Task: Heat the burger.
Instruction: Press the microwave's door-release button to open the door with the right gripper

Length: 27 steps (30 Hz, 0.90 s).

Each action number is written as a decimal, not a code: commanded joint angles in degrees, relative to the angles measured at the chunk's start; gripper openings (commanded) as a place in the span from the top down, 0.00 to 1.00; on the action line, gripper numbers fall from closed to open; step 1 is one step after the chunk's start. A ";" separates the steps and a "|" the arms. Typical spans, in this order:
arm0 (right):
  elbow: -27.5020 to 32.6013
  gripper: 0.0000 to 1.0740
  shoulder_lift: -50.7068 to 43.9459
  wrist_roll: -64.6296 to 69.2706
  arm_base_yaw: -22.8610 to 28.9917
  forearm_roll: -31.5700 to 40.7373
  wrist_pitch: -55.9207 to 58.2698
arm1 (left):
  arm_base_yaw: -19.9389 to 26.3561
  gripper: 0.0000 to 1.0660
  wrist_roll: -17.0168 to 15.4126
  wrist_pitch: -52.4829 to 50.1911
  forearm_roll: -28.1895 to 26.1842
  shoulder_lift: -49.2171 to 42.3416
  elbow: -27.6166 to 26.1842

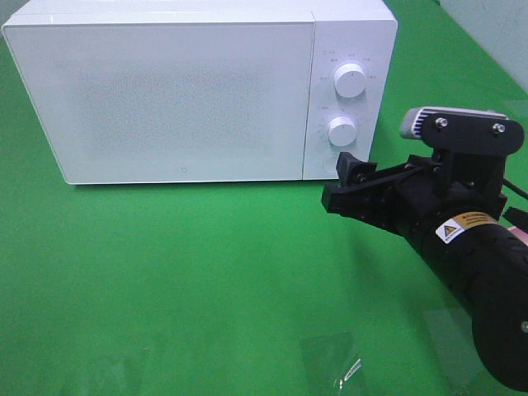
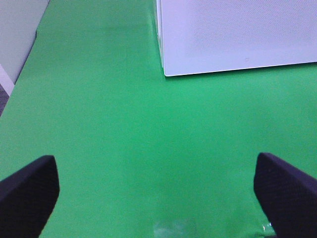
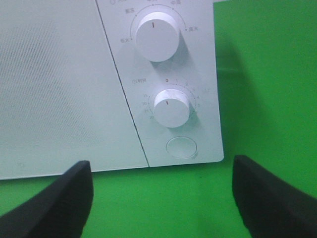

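Right wrist view: right claw (image 3: 161, 171), jaws apart, faces the round button (image 3: 181, 148) on the microwave (image 3: 59, 89) straight ahead; left claw (image 2: 156, 193) also gapes, well away at left. Burger unseen anywhere, presumably behind the closed door (image 1: 165, 91).

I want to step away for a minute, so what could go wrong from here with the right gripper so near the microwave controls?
The open right gripper hovers by the round button; its wide jaws might nudge the lower knob instead. The microwave door is shut and no burger shows in any view, so it might run empty.
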 commanded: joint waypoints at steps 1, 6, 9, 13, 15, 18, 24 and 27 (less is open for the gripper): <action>-0.11 0.37 -0.06 15.24 0.11 -0.34 -0.29 | -0.29 0.06 0.00 0.23 -0.29 -0.97 0.06; -0.11 0.51 -0.06 34.26 0.11 -0.52 -0.29 | -0.29 0.06 0.00 0.23 -0.29 -0.97 0.06; -0.11 0.57 -0.06 39.59 0.11 -0.57 -0.29 | -0.29 0.06 0.00 0.23 -0.29 -0.97 0.06; -0.11 0.66 -0.06 46.93 0.11 -0.57 -0.29 | -0.29 0.06 0.00 0.23 -0.29 -0.97 0.06; -0.11 0.74 -0.06 51.05 0.11 -0.57 -0.29 | -0.29 0.06 0.00 0.23 -0.29 -0.97 0.06; -0.11 0.86 -0.06 56.38 0.11 -0.74 0.29 | -0.29 0.06 0.00 0.23 -0.29 -0.97 0.06; -0.11 0.97 -0.06 63.37 0.11 -0.69 2.69 | -0.29 0.06 0.00 0.23 -0.29 -0.97 0.06; -0.11 1.00 -0.06 69.10 0.11 -0.69 4.35 | -0.29 0.06 0.00 0.23 -0.29 -0.97 0.06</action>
